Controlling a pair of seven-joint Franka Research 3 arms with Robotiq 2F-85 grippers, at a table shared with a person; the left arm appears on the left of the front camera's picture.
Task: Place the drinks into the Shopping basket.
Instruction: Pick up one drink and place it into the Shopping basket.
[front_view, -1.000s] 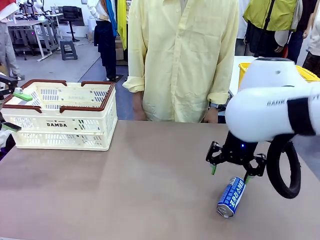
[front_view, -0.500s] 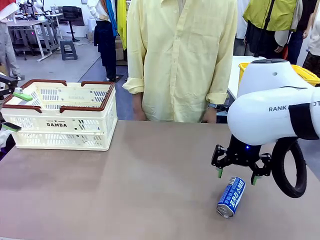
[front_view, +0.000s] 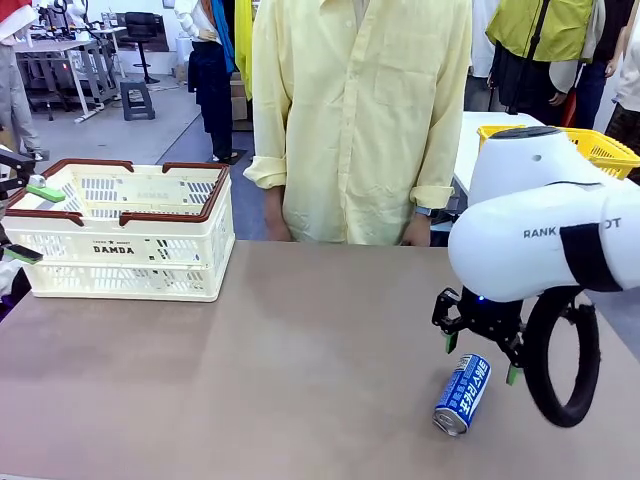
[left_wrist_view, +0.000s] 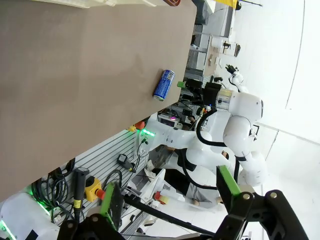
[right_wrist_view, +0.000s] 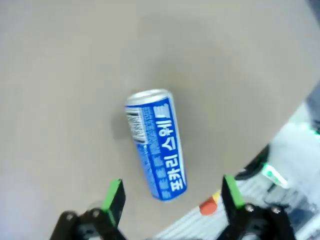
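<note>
Trouble could start with the can (front_view: 462, 393) itself: it lies on its side on the tabletop (front_view: 280, 370), near the edge closest to me and well apart from the basket (front_view: 125, 232), and a round body lying flat is free to roll. If one of my fingers comes down on the can before the other, I judge it would nudge it sideways, perhaps off that near edge. In my right wrist view the can (right_wrist_view: 156, 144) lies slanted, its far end and its near end both within the span of my fingers, so I would need to square up with its long axis; closing askew could squeeze it out like a pip, or pinch only one end so it droops on the way across. The thin wall may also dent under a hard squeeze.

My right pincer (front_view: 480, 345) hangs just above the far end of the can, jaws spread as wide as they go, holding nothing and touching nothing; the green pads (right_wrist_view: 113, 195) frame the can's near end with room on both sides.

My left pincer (front_view: 22, 222) waits at the near left corner of the basket, also wide open and empty. From its wrist camera the can (left_wrist_view: 163, 84) shows far off across the tabletop.

The basket holds no can that I can see; a person stands behind the tabletop, beyond the can.
</note>
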